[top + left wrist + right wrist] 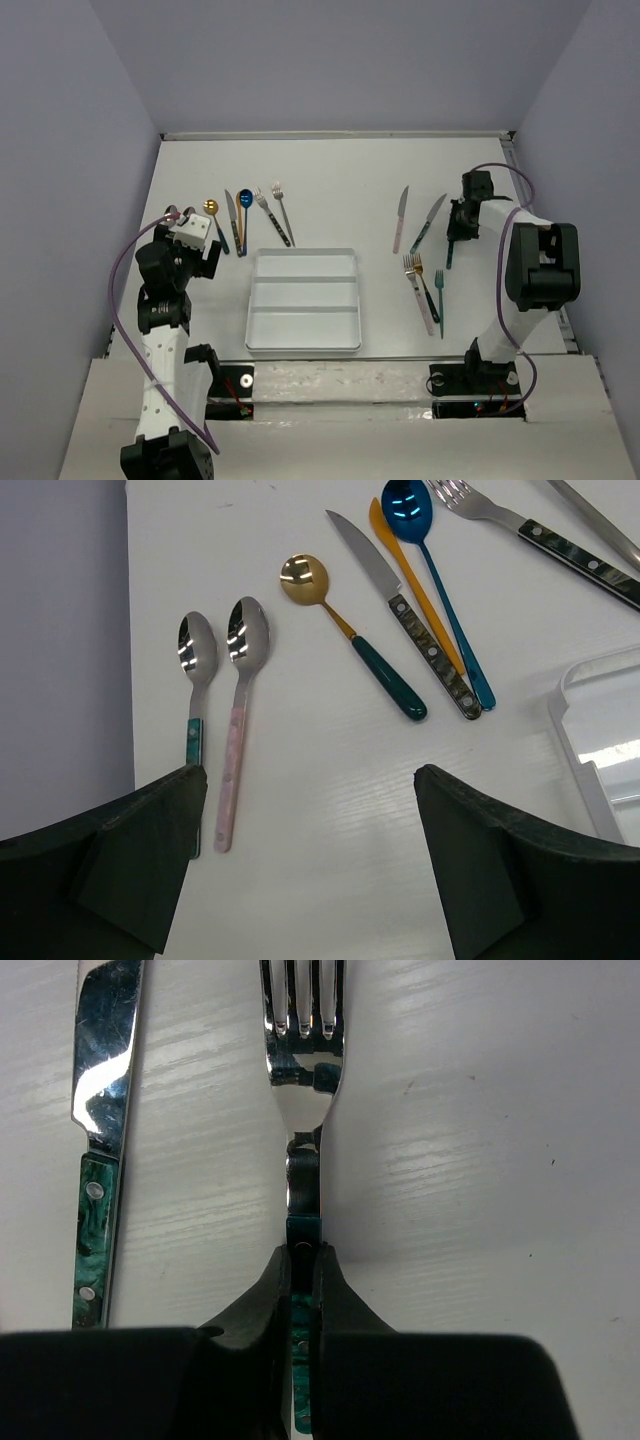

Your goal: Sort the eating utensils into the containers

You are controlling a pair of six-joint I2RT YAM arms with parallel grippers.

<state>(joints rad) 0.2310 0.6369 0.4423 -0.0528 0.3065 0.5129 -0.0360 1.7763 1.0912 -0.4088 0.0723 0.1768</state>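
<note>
Your right gripper is clamped on the teal handle of a silver fork; the fork sits right of the white tray, well apart from it, with a teal-handled knife just beside it; your left gripper stands open over the table, a pink-handled spoon near its left finger.

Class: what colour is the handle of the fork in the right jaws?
The fork has a teal-green handle; clearest in right wrist view.
</note>
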